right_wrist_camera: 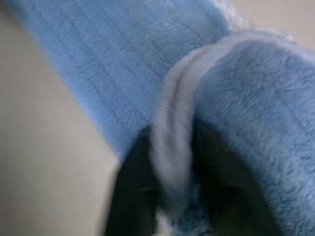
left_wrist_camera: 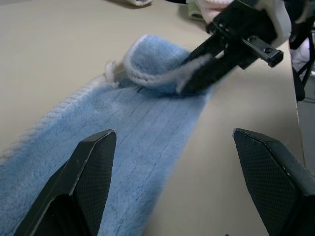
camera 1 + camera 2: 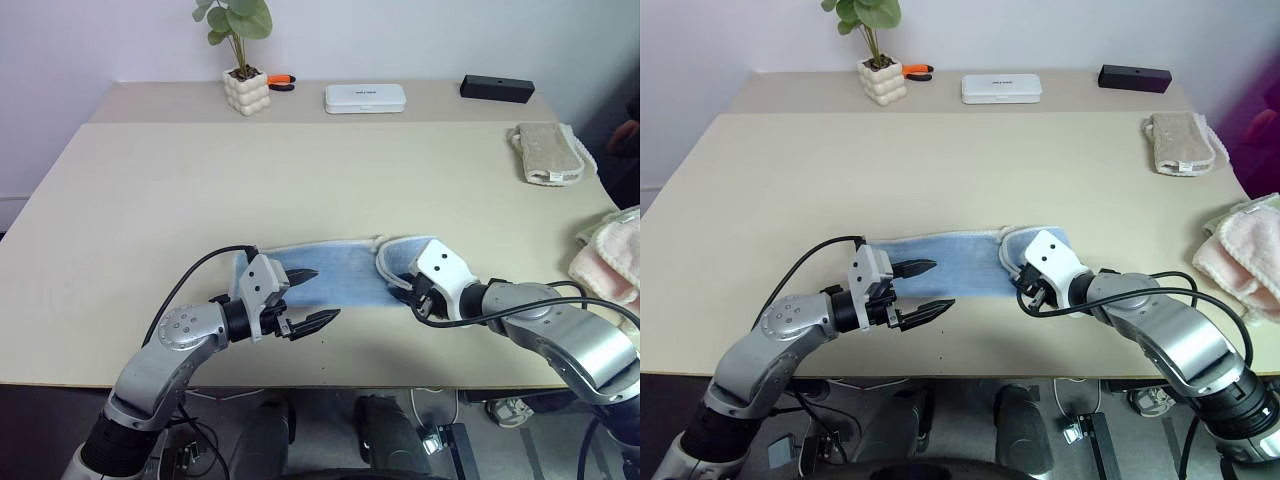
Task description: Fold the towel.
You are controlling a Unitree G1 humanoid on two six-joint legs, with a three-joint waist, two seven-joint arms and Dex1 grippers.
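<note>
Towel [image 3: 335, 272] lies flat as a long narrow strip on the table [image 3: 300, 190], lower centre of the head view, running left to right near the front edge. Its right end is folded back over itself into a short flap with a whitish border.

My left gripper [image 3: 308, 298] sits at the strip's left end, fingers spread wide. The upper finger is over the cloth and the lower finger is over bare table just off the near edge. In the left wrist view both fingers [image 2: 88, 172] stand well apart with the towel between and beyond them. Nothing is held.

My right gripper [image 2: 197, 73] is at the folded right end. In the left wrist view its black fingers straddle the flap's border. In the right wrist view the whitish hem [image 1: 172, 147] runs between the two dark fingers. The fingers are around the edge, but I can't tell whether they are clamped on it or loose.

Rest of the table, all well clear of the towel:
- Beige folded towel [image 3: 548, 152], upper right.
- Pink-and-cream pile [image 3: 612, 255], at the right edge.
- Potted plant [image 3: 243, 60], white case [image 3: 364, 97] and black box [image 3: 496, 88], along the far edge at the top.
- Orange-handled tool [image 3: 281, 81], just beside the pot.
</note>
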